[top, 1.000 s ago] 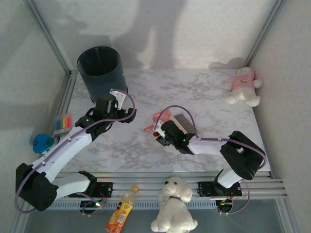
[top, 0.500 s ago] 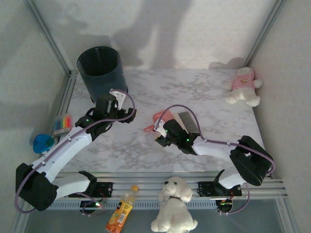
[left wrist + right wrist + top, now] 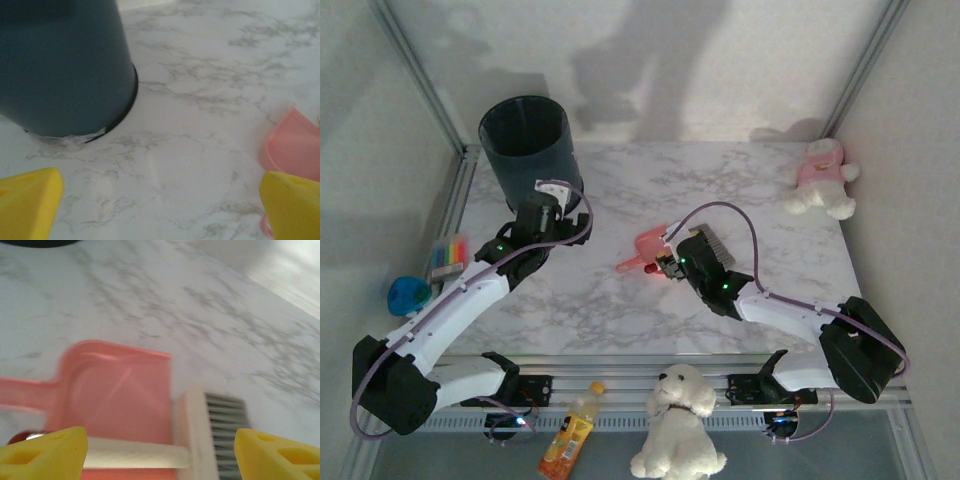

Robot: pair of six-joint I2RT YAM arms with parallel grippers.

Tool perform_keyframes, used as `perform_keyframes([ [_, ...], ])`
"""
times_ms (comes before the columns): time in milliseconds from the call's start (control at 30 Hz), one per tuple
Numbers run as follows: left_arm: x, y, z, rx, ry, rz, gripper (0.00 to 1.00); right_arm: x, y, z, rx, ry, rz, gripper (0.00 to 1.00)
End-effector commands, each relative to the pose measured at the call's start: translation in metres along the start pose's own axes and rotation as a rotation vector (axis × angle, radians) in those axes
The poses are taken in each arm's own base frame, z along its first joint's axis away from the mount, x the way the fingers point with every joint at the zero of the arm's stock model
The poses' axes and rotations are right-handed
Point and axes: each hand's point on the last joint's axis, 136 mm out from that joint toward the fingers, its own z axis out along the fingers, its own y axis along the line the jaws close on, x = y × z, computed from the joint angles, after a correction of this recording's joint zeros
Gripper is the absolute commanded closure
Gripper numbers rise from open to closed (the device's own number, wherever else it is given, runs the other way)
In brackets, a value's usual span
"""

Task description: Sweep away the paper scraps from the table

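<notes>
Paper scraps: whereabouts not determinable, being too small or hidden. Tabletop [image 3: 620,310]: bare marble around the tools, judged largely swept.

Lying near its middle, a pink dustpan [image 3: 648,245] [image 3: 120,390], handle pointing left and back toward the arm bases. Laid over the pan's near side, a brush [image 3: 705,247] [image 3: 210,440], handle across the pan, bristle head just off its right edge.

Right end effector [image 3: 670,262] [image 3: 160,435]: poised directly above brush and pan, jaws apart, clamped on nothing. Brush long axis running from one jaw toward the other, so along the closing line and not across it. Judged: wrist turn needed before any grip.

Left end effector [image 3: 552,192] [image 3: 161,175]: spread fully, empty, beside the foot of the dark bin [image 3: 528,140] [image 3: 60,65], pan off to its right.

Nearer to both tools: right arm, clearly.
</notes>
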Motion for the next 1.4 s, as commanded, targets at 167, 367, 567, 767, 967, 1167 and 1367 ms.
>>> perform_keyframes([
  [167, -0.002, 0.067, -0.012, -0.345, -0.217, -0.147, 0.0, 0.007, -0.077, -0.014, 0.387, 0.035, 0.131, 0.22],
  [367, 0.021, 0.093, -0.011, -0.432, -0.272, -0.176, 0.0, 0.026, -0.111, -0.022, 0.512, 0.086, 0.184, 0.22],
  [567, 0.051, 0.105, 0.002, -0.387, -0.308, -0.172, 0.0, 0.05, -0.144, -0.028, 0.634, 0.159, 0.218, 0.22],
  [767, 0.067, 0.112, 0.008, -0.297, -0.376, -0.157, 0.0, 0.062, -0.165, -0.027, 0.647, 0.162, 0.26, 0.21],
  [967, 0.079, 0.117, 0.023, -0.228, -0.362, -0.17, 0.01, 0.081, -0.177, -0.022, 0.603, 0.13, 0.342, 0.21],
  [1167, 0.09, 0.122, 0.039, -0.183, -0.343, -0.185, 0.01, 0.094, -0.184, -0.018, 0.568, 0.087, 0.394, 0.2],
  [1367, 0.082, 0.125, 0.046, -0.135, -0.371, -0.177, 0.01, 0.111, -0.184, -0.012, 0.504, 0.037, 0.434, 0.18],
])
